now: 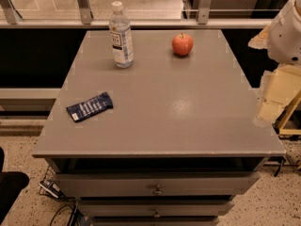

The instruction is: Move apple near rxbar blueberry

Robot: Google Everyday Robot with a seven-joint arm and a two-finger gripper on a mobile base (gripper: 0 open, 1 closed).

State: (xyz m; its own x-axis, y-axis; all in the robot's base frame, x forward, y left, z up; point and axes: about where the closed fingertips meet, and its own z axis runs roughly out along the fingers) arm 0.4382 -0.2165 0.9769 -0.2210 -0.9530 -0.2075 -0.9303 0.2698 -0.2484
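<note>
Dark blue, flat and rectangular, the rxbar blueberry [89, 106] lies front-left on the grey table [178, 112]. A clear plastic water bottle [121, 34] stands at the back, near the path. The round red-orange apple [182, 44] sits back-right, ungrasped. My gripper [273, 97] hangs off the right edge; wide or narrow, I cannot tell. Reaching for the apple comes first, I judge.

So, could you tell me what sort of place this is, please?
Probably an office or lab test area: a grey drawer cabinet serving as a table, a speckled floor and a glass railing behind. The gripper hangs beside the cabinet's right edge.
</note>
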